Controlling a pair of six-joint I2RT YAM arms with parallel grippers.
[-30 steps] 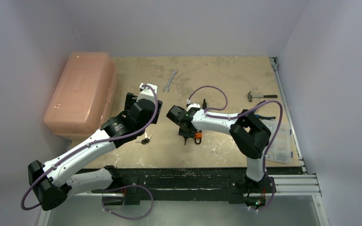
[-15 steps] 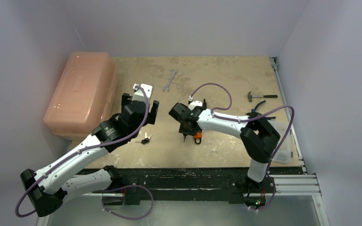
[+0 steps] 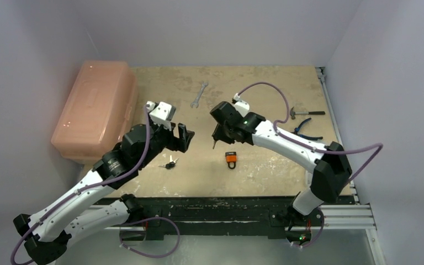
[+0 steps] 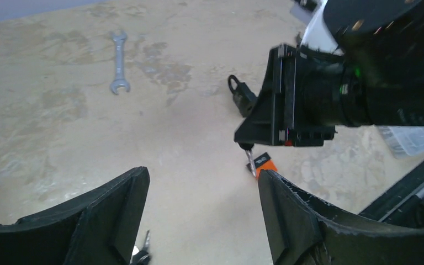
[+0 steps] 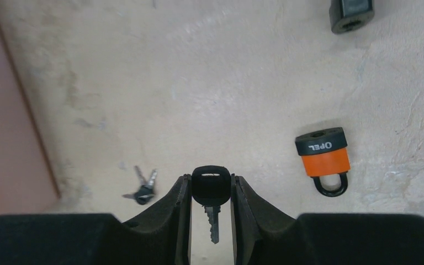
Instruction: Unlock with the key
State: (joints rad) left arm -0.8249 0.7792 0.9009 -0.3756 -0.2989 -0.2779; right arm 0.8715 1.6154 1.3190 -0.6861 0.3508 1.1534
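Tan worn table. Big pink plastic bin on its left edge, no writing readable on it. Left gripper hangs over the middle-left of the table with its jaws spread wide and nothing between them. Right gripper is clamped on the black-headed key, held off the table with the blade pointing down and not in any lock.

Small stuff:
- Wrench at the far middle; hammer and pliers at the right.
- Orange padlock lies flat on the table, apart from the key. Its black band reads "OPEL" in white, and the shackle looks closed.
- Black padlock is farther back; no text readable.
- Spare keys lie loose on the table near the bin.

Versus a second ago:
- The right gripper was down over the orange padlock, hiding part of it. It has now lifted and pulled back toward the far side, and the lock is fully exposed in about the same spot.
- The left arm has swung its gripper right, toward the centre.
- The spare keys have not moved.
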